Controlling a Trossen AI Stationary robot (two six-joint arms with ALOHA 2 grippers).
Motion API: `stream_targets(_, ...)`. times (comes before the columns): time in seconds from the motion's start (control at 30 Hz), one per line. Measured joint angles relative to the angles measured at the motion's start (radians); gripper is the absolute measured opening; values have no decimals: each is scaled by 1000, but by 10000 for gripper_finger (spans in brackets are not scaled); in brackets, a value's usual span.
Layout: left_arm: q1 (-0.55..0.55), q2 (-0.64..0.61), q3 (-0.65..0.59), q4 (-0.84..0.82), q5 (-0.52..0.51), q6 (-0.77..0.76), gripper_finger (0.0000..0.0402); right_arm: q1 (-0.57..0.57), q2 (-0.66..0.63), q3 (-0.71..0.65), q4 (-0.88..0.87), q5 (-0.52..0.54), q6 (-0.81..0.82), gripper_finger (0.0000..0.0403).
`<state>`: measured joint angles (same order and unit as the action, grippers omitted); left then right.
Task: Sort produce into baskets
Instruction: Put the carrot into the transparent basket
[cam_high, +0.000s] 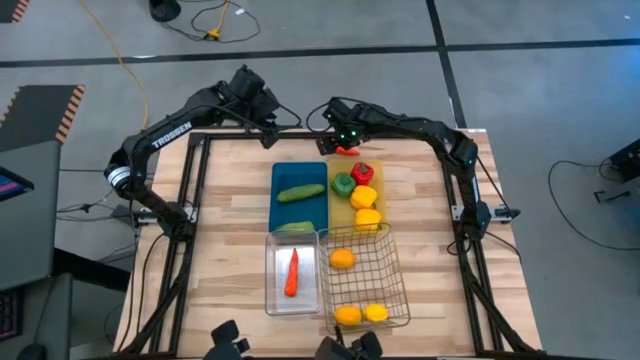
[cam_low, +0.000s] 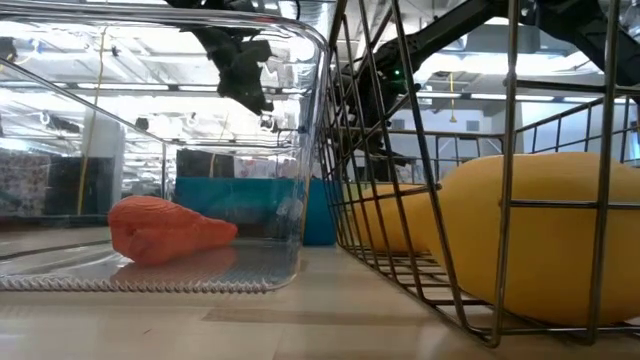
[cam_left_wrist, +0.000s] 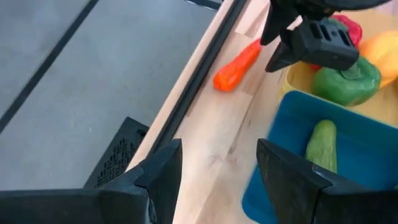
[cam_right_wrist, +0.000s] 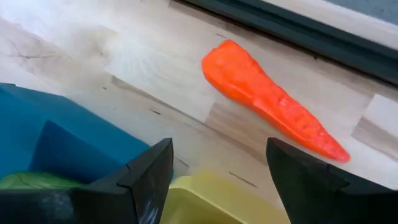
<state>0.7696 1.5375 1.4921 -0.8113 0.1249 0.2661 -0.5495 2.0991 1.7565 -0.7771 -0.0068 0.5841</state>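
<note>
An orange carrot (cam_right_wrist: 267, 99) lies loose on the table near the far edge, also seen in the high view (cam_high: 346, 150). My right gripper (cam_high: 335, 140) hovers open just by it, beside the far ends of the blue tray (cam_high: 285, 210) and the yellow tray (cam_high: 378, 190); it touches nothing. My left gripper (cam_high: 268, 135) is open and empty over the far edge, left of the carrot. The blue tray holds two green cucumbers (cam_high: 300, 192). The yellow tray holds green (cam_high: 342, 184), red (cam_high: 362, 173) and yellow (cam_high: 366, 198) peppers.
A clear bin (cam_high: 275, 290) at the near left holds one carrot (cam_high: 291, 272). A wire basket (cam_high: 395, 285) beside it holds two oranges (cam_high: 342, 258) and a lemon (cam_high: 375, 312). A dark frame rail (cam_left_wrist: 205, 68) runs along the table's far edge.
</note>
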Motion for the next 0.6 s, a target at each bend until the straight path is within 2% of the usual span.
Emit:
stream_targets(0.47, -3, 0, -5, -10, 2, 1, 194, 0, 0, 0, -64, -90, 86, 285)
stream_targets(0.6, -3, 0, -5, -10, 2, 3, 194, 6, 0, -17, -57, -78, 96, 285)
